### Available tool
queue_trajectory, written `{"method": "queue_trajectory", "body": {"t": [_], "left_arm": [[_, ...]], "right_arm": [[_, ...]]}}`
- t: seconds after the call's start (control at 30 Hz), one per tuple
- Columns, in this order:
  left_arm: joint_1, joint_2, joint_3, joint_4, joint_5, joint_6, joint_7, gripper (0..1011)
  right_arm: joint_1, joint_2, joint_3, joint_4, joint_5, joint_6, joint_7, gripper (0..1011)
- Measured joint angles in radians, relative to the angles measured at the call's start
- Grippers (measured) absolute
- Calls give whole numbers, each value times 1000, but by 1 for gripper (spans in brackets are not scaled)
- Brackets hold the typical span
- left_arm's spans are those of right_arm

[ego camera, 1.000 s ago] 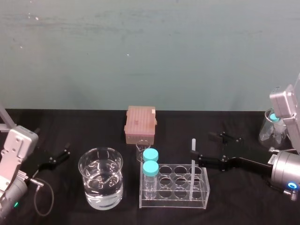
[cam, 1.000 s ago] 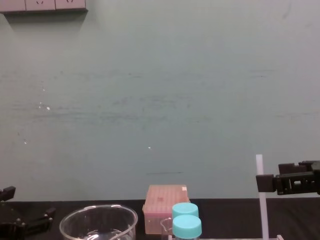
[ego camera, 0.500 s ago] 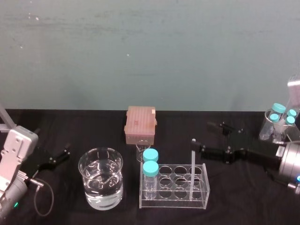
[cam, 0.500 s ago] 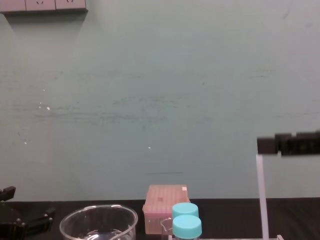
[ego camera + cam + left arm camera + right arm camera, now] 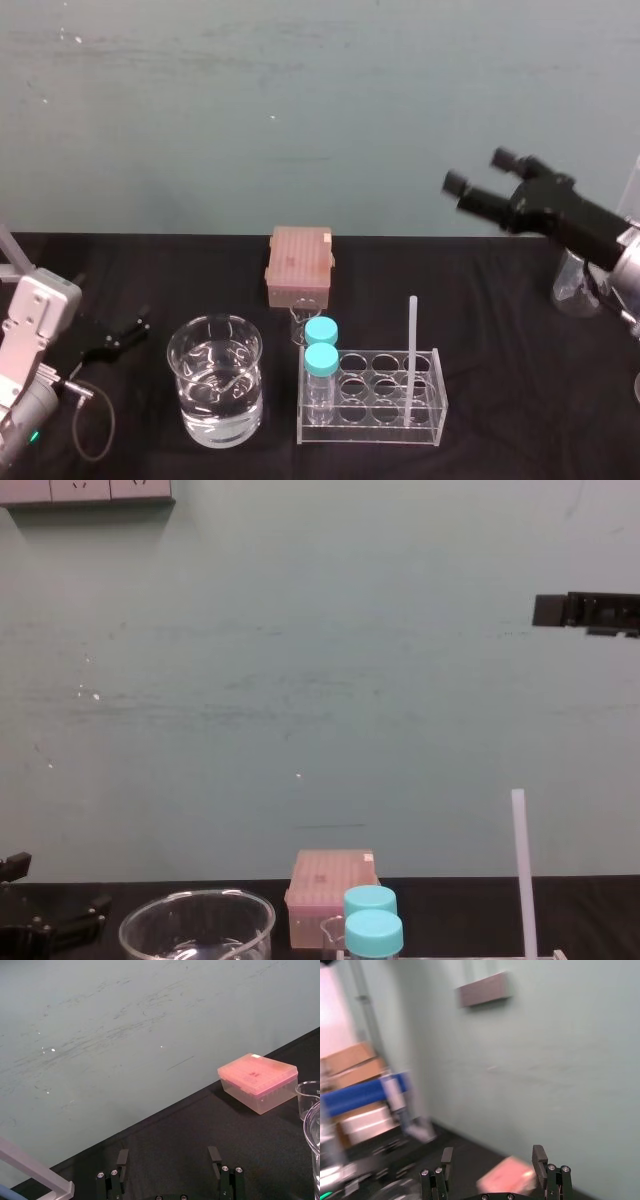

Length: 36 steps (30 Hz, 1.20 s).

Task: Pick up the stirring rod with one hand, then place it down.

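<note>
Right gripper has risen: 1.0 s ago level with upper part of stirring rod, right against it; 0.5 s ago at rod's tip; now high above table, well apart from rod, up and to right. In chest view, gripper now far above rod top. Jaws apart, empty.
</note>
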Motion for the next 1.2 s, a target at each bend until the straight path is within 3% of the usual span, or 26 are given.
{"method": "queue_trajectory", "body": {"t": [0.13,0.23,0.37,0.57,0.87,1.03,1.2], "left_arm": [[0,0,0,0,0,0,0,1005],[0,0,0,0,0,0,0,1005],[0,0,0,0,0,0,0,1005],[0,0,0,0,0,0,0,1005],[0,0,0,0,0,0,0,1005],[0,0,0,0,0,0,0,1005],[0,0,0,0,0,0,0,1005]], "right_arm": [[17,-71,7,49,-67,-47,-118,1003],[36,-143,6,122,-131,-120,-185,1003],[47,-207,-2,200,-186,-196,-221,1003],[41,-271,-26,298,-276,-281,-268,1003],[-1,-294,-54,358,-355,-275,-306,1003],[-16,-286,-55,349,-360,-242,-290,1003],[-15,-287,-55,349,-360,-243,-290,1003]]}}
